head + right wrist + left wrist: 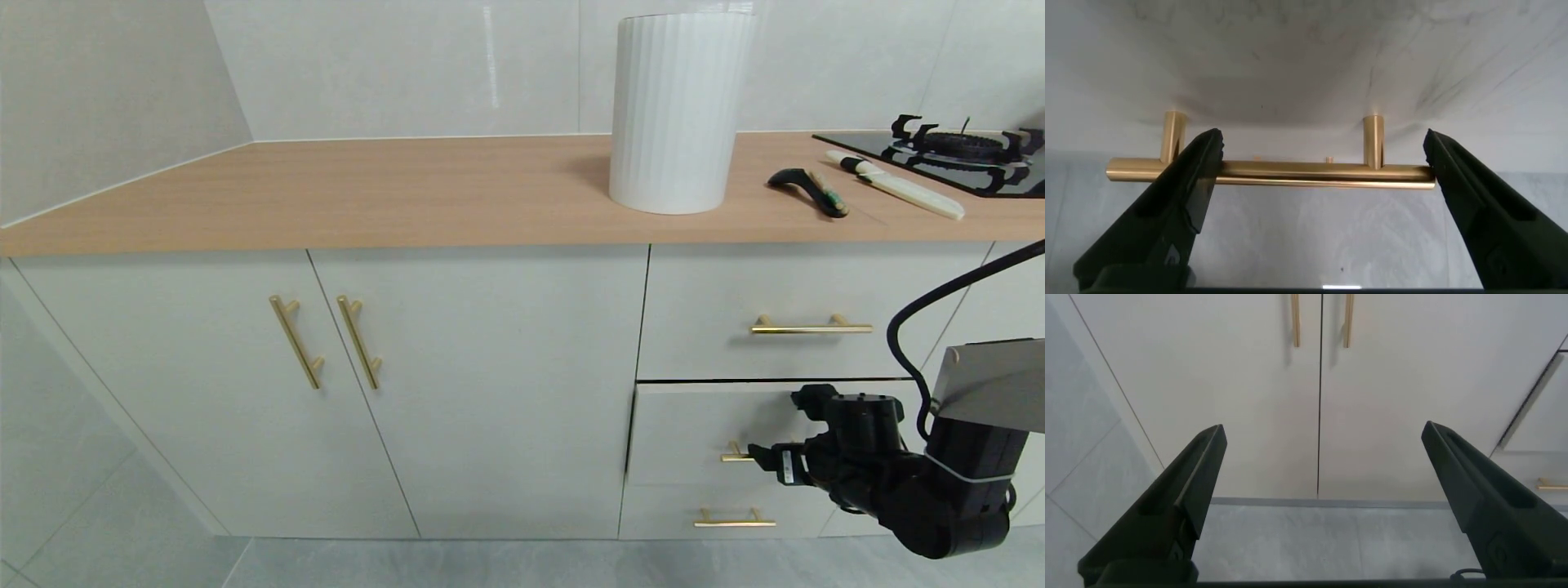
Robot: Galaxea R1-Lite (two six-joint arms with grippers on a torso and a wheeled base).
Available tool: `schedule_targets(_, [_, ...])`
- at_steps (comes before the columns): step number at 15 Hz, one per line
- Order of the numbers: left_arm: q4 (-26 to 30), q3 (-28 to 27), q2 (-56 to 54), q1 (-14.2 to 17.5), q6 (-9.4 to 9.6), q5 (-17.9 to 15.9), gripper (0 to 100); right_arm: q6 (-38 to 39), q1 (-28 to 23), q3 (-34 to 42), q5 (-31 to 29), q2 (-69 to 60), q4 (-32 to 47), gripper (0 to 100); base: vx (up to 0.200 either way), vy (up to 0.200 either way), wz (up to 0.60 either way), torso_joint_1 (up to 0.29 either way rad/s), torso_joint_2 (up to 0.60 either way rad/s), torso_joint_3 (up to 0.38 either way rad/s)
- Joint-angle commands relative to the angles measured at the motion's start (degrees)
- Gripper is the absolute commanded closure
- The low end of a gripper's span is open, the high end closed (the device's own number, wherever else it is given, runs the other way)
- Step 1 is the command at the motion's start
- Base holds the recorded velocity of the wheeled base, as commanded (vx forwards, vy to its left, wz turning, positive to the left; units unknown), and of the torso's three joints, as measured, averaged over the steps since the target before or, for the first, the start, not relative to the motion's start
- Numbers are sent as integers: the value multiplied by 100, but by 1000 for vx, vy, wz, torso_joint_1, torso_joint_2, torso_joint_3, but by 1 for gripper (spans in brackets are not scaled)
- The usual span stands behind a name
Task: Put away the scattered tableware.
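The right gripper (1320, 143) is held wide open at a drawer handle (1290, 173); the left gripper (1323, 437) is spread wide too.

No readable text, numbers or signs anywhere; small white sticker (788, 467) on the right hand (774, 426) illegible.

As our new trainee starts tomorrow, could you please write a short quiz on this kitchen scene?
1. True or false: the right pincer is shut on the brass handle.
2. Which stands on the countertop with the knife? A) white ribbed container B) kettle C) plates
3. Which of the three drawers carries that handle?
Key: 1 false, it is open. 2 A. 3 the middle drawer.
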Motion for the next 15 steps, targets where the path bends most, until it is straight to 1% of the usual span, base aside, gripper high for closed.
schedule_targets(1, [-1,0,0,2,-2,2,0,2,7,227,1,-282,7,0,0,0,0,0,0,0])
schedule_targets(3, [-1,0,0,2,-2,2,0,2,7,473,36,-466,16,0,0,0,0,0,0,0])
schedule_targets(4, [-1,0,0,2,-2,2,0,-68,68,728,54,-704,69,0,0,0,0,0,0,0])
schedule_targets(6, [-1,0,0,2,-2,2,0,-103,200,939,54,-1161,210,0,0,0,0,0,0,0])
schedule_targets(7, [-1,0,0,2,-2,2,0,-112,297,974,54,-1547,482,0,0,0,0,0,0,0])
schedule_targets(9, [-1,0,0,2,-2,2,0,-103,455,939,89,-2593,1484,0,0,0,0,0,0,0])
schedule_targets(10, [-1,0,0,2,-2,2,0,-103,490,904,106,-2883,1783,0,0,0,0,0,0,0])
schedule_targets(11, [-1,0,0,2,-2,2,0,-103,578,543,212,-3929,3040,0,0,0,0,0,0,0])
schedule_targets(12, [-1,0,0,2,-2,2,0,-95,578,262,238,-4421,3813,0,0,0,0,0,0,0])
schedule_targets(13, [-1,0,0,2,-2,2,0,-95,578,-221,247,-4870,4754,0,0,0,0,0,0,0])
schedule_targets(14, [-1,0,9,2,-2,2,0,-59,578,-801,247,-5045,5615,0,0,0,0,0,0,0])
schedule_targets(15, [-1,0,0,2,-2,2,0,-24,569,-1382,247,-5037,6265,0,0,0,0,0,0,0])
